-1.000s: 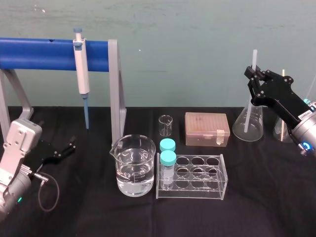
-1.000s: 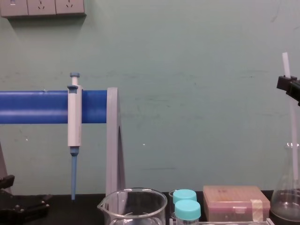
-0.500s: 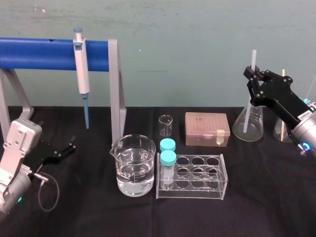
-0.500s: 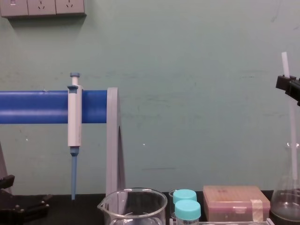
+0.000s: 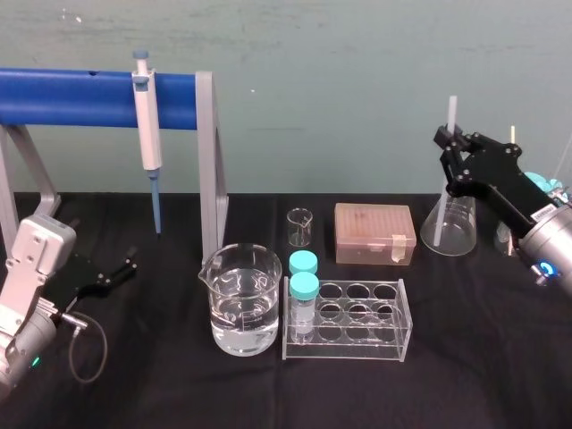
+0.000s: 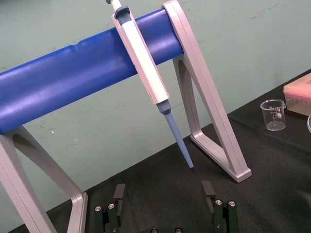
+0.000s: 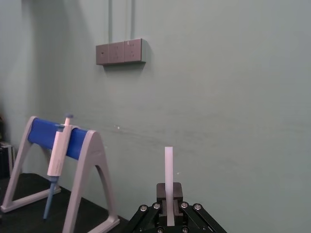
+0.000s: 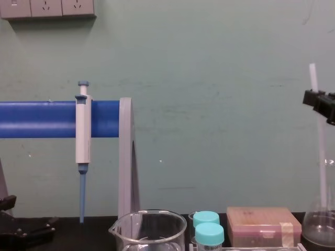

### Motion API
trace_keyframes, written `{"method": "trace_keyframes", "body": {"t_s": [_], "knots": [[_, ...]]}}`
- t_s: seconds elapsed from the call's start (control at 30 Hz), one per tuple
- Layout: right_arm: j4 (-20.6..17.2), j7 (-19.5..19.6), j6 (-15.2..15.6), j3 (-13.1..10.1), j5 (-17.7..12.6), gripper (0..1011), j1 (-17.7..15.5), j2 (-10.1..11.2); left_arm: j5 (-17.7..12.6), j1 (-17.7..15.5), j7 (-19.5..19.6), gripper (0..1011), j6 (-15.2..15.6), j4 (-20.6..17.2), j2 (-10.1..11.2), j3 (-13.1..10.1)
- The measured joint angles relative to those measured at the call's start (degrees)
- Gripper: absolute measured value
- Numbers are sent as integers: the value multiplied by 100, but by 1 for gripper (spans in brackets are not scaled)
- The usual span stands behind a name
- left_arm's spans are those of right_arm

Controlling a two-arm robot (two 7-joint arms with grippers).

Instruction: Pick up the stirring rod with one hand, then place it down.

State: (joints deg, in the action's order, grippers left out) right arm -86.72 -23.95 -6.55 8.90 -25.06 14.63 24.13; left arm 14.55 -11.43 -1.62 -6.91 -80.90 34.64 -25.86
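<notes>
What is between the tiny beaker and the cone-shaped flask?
In the head view, a tan lidded box sits between the tiny beaker and the conical flask.

Right claw (image 5: 445, 137), stirring rod (image 5: 451, 109): leftward

1. One stirring rod (image 5: 451, 112), at the far right.
2. Two black grippers: the left gripper (image 5: 123, 268) at the near left and the right gripper (image 5: 449, 141) at the far right.
3. One pipette (image 5: 147, 125), at the far left.
4. One stand (image 5: 71, 96) with a blue bar, at the far left.
5. Two beakers: the large beaker (image 5: 241, 304) near the middle and the small beaker (image 5: 300, 228) farther back.
6. Two vials with teal caps: the far vial (image 5: 303, 262) and the near vial (image 5: 305, 299).
7. One clear rack (image 5: 357, 326), in the near middle.
8. One pinkish box (image 5: 375, 232), right of the small beaker.
9. One conical flask (image 5: 451, 228) at the far right; a second flask (image 5: 505, 237) is partly hidden further right.
</notes>
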Motion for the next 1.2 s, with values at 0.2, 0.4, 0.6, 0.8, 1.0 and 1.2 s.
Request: {"method": "trace_keyframes", "body": {"t_s": [0.2, 0.4, 0.6, 0.8, 1.0, 1.2], "knots": [[131, -251, 120, 240, -205, 70, 96, -112, 0, 0, 0, 1000, 0, 0, 0, 0], [247, -677, 84, 548, -456, 70, 263, -200, 0, 0, 0, 1000, 0, 0, 0, 0], [370, -885, 57, 772, -598, 70, 335, -223, 0, 0, 0, 1000, 0, 0, 0, 0], [460, -918, -48, 889, -646, 70, 306, -171, 0, 0, 0, 1000, 0, 0, 0, 0], [614, -949, -350, 976, -609, 70, 277, -162, 0, 0, 0, 1000, 0, 0, 0, 0], [738, -1010, -635, 1054, -527, 70, 298, -203, 0, 0, 0, 1000, 0, 0, 0, 0]]}}
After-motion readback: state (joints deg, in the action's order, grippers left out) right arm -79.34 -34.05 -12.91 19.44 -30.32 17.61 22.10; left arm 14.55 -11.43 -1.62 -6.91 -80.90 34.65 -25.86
